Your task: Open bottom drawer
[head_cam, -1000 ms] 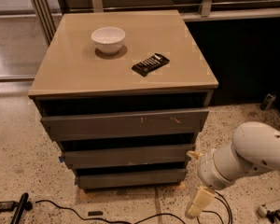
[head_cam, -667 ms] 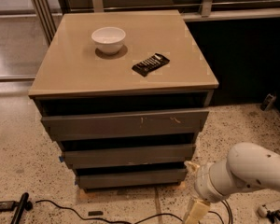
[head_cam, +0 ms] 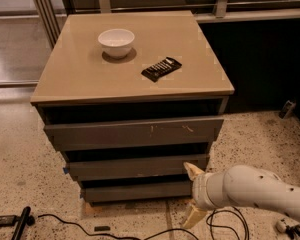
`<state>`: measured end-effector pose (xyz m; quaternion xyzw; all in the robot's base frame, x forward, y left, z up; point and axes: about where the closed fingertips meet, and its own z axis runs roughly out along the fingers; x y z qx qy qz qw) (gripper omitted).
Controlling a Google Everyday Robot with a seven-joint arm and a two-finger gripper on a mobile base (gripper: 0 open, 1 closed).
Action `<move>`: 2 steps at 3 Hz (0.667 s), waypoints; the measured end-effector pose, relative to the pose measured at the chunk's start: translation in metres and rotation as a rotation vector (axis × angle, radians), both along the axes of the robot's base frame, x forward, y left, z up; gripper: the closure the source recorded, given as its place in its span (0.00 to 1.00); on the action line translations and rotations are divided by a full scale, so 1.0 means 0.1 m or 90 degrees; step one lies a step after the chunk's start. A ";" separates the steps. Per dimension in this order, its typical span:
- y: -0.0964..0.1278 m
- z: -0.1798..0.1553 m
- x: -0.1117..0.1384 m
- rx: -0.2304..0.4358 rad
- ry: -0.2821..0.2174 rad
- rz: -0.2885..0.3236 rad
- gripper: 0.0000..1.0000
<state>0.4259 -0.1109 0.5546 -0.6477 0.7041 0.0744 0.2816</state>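
Grey bottom drawer [head_cam: 135, 191] sits lowest under the worktop [head_cam: 90, 81]. At its right end is the tool [head_cam: 187, 195], fingers wide apart, gripping nothing.

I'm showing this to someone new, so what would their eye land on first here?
The white arm reaching in from the lower right stands out, its gripper open by the right end of the bottom drawer. Next come the white bowl and a black packet on the tan cabinet top.
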 end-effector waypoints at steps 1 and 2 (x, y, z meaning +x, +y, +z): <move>0.00 0.00 0.00 0.000 0.000 0.001 0.00; -0.03 -0.14 0.07 -0.013 0.003 0.001 0.00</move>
